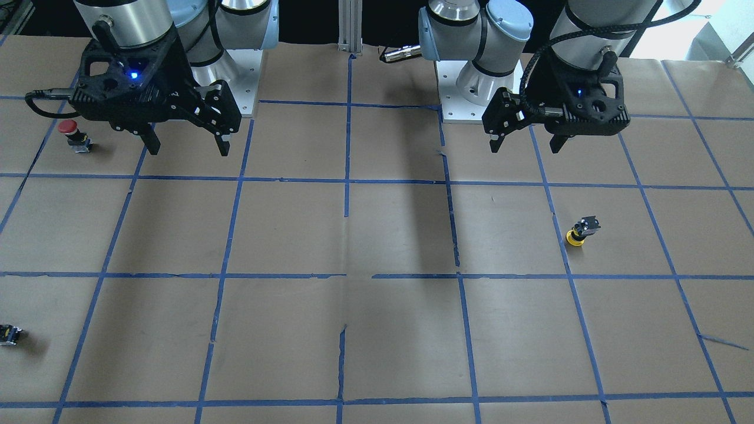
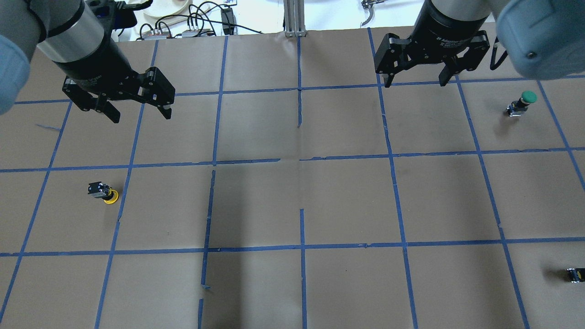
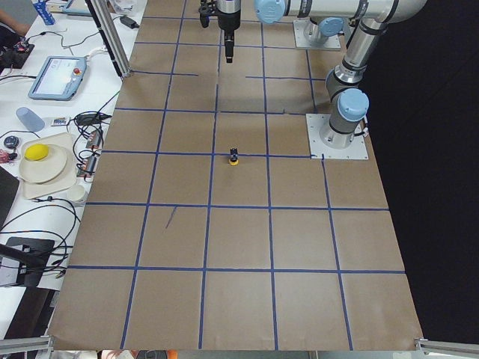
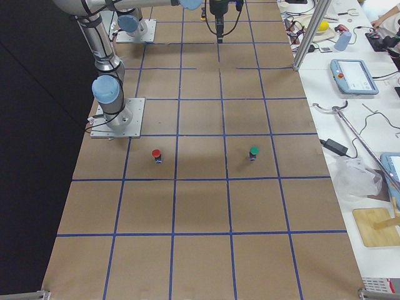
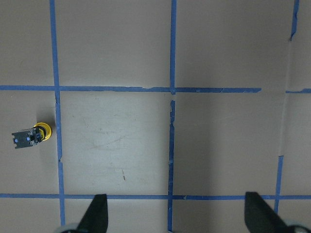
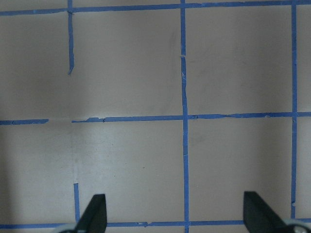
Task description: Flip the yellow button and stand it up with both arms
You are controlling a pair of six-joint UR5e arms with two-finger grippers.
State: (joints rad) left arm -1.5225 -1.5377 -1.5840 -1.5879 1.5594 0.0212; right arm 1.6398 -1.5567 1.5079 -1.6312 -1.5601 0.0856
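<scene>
Since the yellow button [image 2: 104, 192] appears to rest cap-down on the table [image 2: 343, 201], on the robot's left side, its black body should be taken squarely by the left gripper [image 2: 140, 116], which is held spread wide and empty beyond it; farther off, the right gripper [image 2: 415, 83] is likewise spread and empty.

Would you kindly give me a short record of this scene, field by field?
yellow button: cap down, body up, on the robot's left side
left tool: open, empty, above the table
right tool: open, empty, above the table
red button: cap up, robot's right side
green button: cap up, robot's right side
task: flip not yet begun
</scene>
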